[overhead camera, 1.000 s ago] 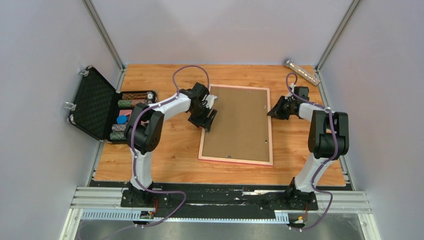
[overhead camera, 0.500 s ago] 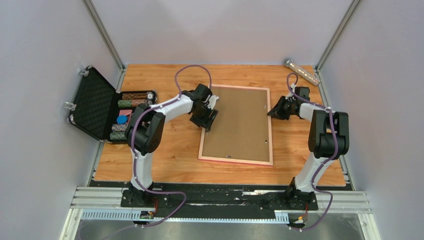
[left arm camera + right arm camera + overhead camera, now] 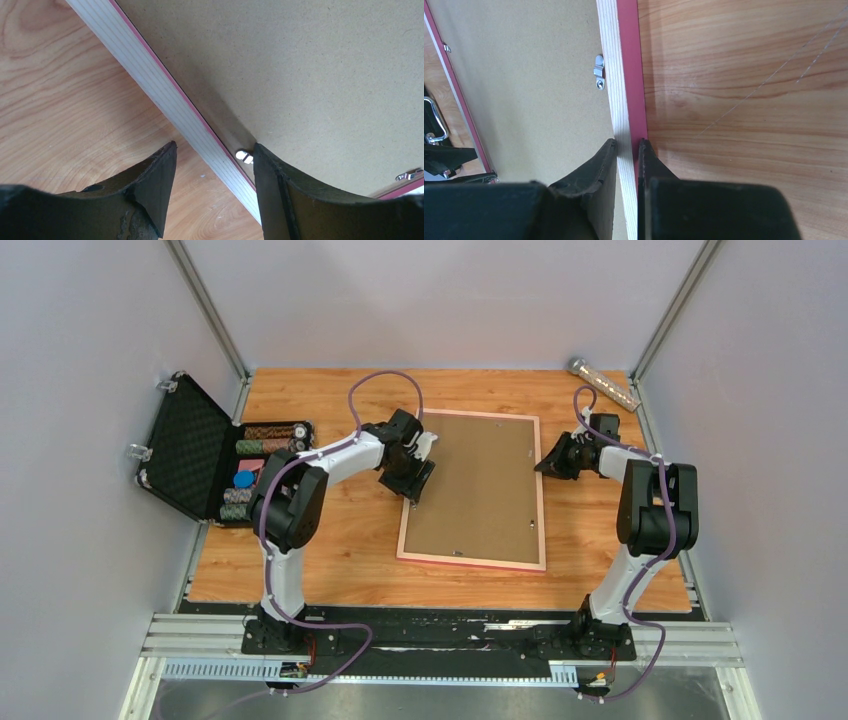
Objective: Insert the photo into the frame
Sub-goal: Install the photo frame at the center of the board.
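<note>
Here is the frame (image 3: 470, 561), lying face down in the middle of the tabletop (image 3: 300, 560), long sides running from the near edge toward the far edge; its brown backing board (image 3: 478, 485) fills the opening, pale rails showing all round it. On the frame's left long rail, a little to the near side of the middle, sits the left gripper (image 3: 418, 485); from the wrist view its jaws are spread, the left gripper (image 3: 212, 150) straddling the striped rail, one finger (image 3: 160, 175) down on the wood side, the other (image 3: 272, 185) over the board side, its tip right beside a small metal turn clip (image 3: 244, 156); there is daylight between the fingers and the rail, nothing clamped. Across on the right long rail, toward the far end, the right gripper (image 3: 543, 466) comes in from the side; close up, the right gripper (image 3: 626, 145) has its jaws pressed in on the rail, pinching pale back and pink edge between them; another clip (image 3: 598, 72) sits on the board just ahead. Off the left edge of the tabletop an open black case (image 3: 185, 455) holds stacked chips; a clear tube (image 3: 604, 384) lies at the far right corner.
</note>
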### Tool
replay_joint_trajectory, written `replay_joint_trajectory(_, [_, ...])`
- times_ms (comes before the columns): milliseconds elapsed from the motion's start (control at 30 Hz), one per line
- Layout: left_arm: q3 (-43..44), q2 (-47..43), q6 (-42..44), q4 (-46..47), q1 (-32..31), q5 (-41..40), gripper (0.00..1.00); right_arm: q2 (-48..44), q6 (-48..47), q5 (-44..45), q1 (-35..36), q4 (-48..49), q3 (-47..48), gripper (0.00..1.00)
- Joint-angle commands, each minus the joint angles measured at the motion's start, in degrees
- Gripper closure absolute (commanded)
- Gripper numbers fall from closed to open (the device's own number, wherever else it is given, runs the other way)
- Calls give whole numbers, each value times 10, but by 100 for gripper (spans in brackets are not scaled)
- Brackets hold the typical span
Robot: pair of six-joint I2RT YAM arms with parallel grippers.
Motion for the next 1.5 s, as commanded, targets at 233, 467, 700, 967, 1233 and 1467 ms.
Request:
replay_joint_trajectory(233, [-18,-30,23,-18,-2,-20,35,7,11,-12,-4,25,8,100])
replay_joint_trajectory(467, [-25,-37,40,-20,-2,-22,36,7,11,-12,-5,25,8,100])
replay_joint_trajectory(700, [-28,-40,47,-23,-2,-27,38,7,11,-12,-5,25,8,100])
replay_joint_trajectory(967, [-8,-41,39,-24,-2,-1,33,8,11,-12,-6,25,8,100])
replay_joint_trajectory(1233, [10,-55,34,-11,-2,15,24,12,11,-13,-5,25,9,100])
replay_joint_trajectory(1467, [28,-44,31,-3,-1,13,25,11,10,-12,-5,25,9,100])
